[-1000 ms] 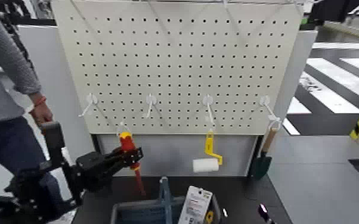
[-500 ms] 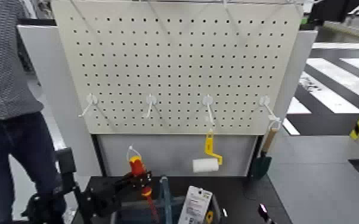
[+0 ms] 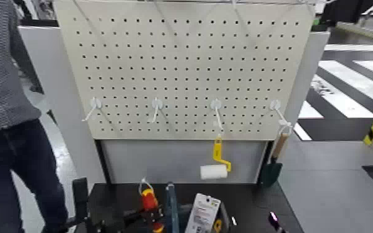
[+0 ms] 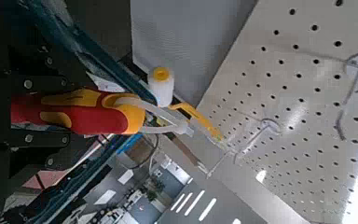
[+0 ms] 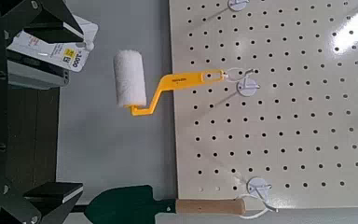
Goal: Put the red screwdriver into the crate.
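The red screwdriver (image 3: 149, 206), with a red handle and yellow top, stands nearly upright at the bottom of the head view. It is right beside the crate's upright blue divider (image 3: 171, 207). Only the top of the crate shows at the frame's lower edge. My left gripper (image 3: 138, 218) is shut on the screwdriver's handle. The left wrist view shows the handle (image 4: 79, 112) clamped between the black fingers. My right gripper (image 5: 23, 105) is open and empty, facing the pegboard, and only its fingertips show at the bottom right of the head view.
A person (image 3: 6, 105) stands at the left. The pegboard (image 3: 189, 62) holds a yellow-handled white paint roller (image 3: 214, 170) and a trowel (image 3: 274, 162) on hooks. A white packaged item (image 3: 202, 214) sits in the crate. The small dark thing at the right is my right gripper's fingertip.
My left gripper has carried the screwdriver down and to the right, from beside the pegboard to right beside the crate's divider. The person has shifted at the left.
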`<state>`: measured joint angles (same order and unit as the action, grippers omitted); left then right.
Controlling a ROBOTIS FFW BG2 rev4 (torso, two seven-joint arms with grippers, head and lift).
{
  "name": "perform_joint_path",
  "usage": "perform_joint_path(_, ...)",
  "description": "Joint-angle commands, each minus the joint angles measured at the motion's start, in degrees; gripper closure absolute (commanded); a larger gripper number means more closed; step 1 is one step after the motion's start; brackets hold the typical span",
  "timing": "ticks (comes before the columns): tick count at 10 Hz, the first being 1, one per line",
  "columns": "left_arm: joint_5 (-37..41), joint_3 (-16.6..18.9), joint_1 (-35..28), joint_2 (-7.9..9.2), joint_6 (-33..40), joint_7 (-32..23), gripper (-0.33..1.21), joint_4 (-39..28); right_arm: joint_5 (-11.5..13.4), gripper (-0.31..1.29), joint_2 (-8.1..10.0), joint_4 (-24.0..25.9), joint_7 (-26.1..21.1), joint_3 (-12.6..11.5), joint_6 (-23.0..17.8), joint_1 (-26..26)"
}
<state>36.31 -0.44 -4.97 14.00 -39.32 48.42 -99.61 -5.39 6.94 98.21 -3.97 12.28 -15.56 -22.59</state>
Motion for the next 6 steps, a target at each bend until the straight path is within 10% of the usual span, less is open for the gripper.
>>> perform_joint_path(1,-0.5,-0.8,0.3,-0.02,-1.1,1.0,1.19,2.8,-0.1,0.17,0.01,-0.2,0.1,0.0,-0.3,0.1)
perform_joint_path(4,0.0,-1.5,0.8,0.07,-2.5,2.6,0.95,4.5,-0.2,0.17,0.09,-0.5,0.1,0.1,-0.4,0.3)
perform_joint_path(6,0.1,-1.7,0.8,0.07,-2.4,3.8,0.44,5.0,-0.3,0.17,0.09,-0.6,0.1,0.1,-0.5,0.4)
